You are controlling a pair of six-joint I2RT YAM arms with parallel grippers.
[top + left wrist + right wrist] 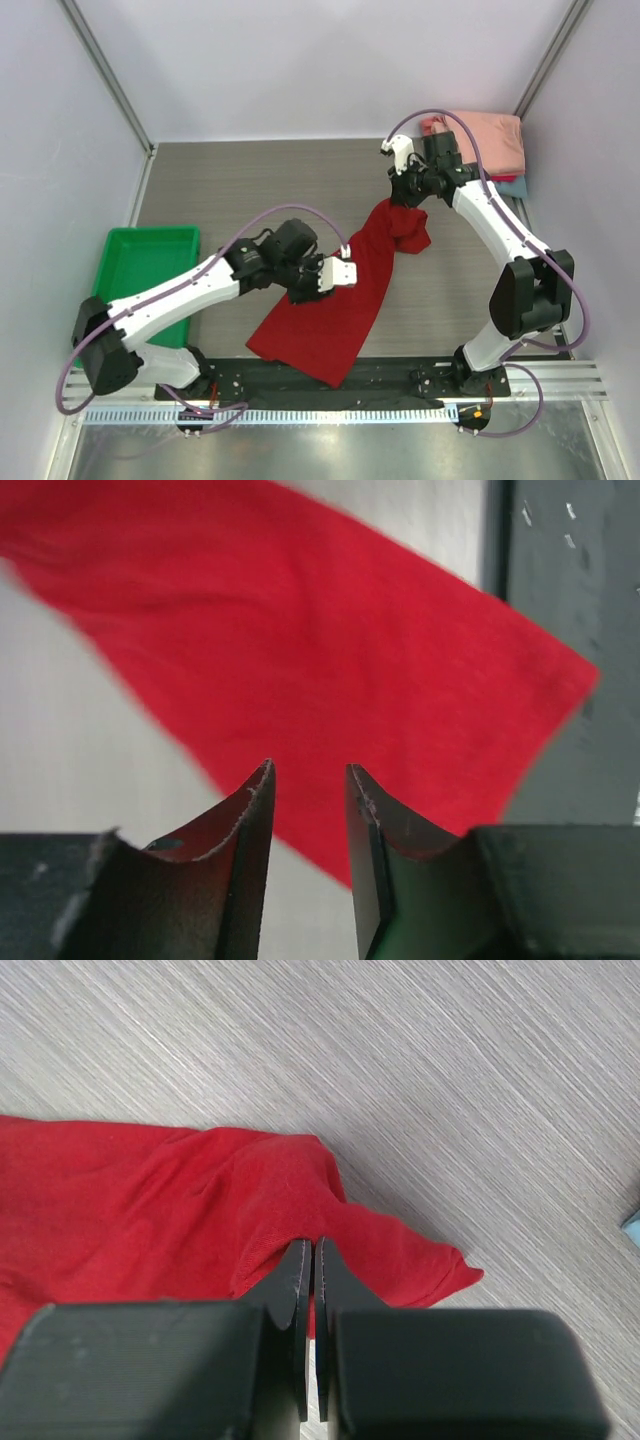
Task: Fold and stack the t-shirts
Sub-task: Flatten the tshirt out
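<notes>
a soft, matte red t-shirt (330,300) lies rumpled in a long slanting strip on the grey wood-grain tabletop (220,180), its far end bunched into folds. the right fingers (296,1278), dark and wedge-shaped, are pinched tight on that bunched end. the left fingers (248,825) stand parted with nothing between them, over the shirt's left edge. a salmon-pink folded shirt (490,140) sits in the far right corner.

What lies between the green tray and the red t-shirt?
Only the left arm, extended over the table to the red t-shirt; top view shows it.
</notes>
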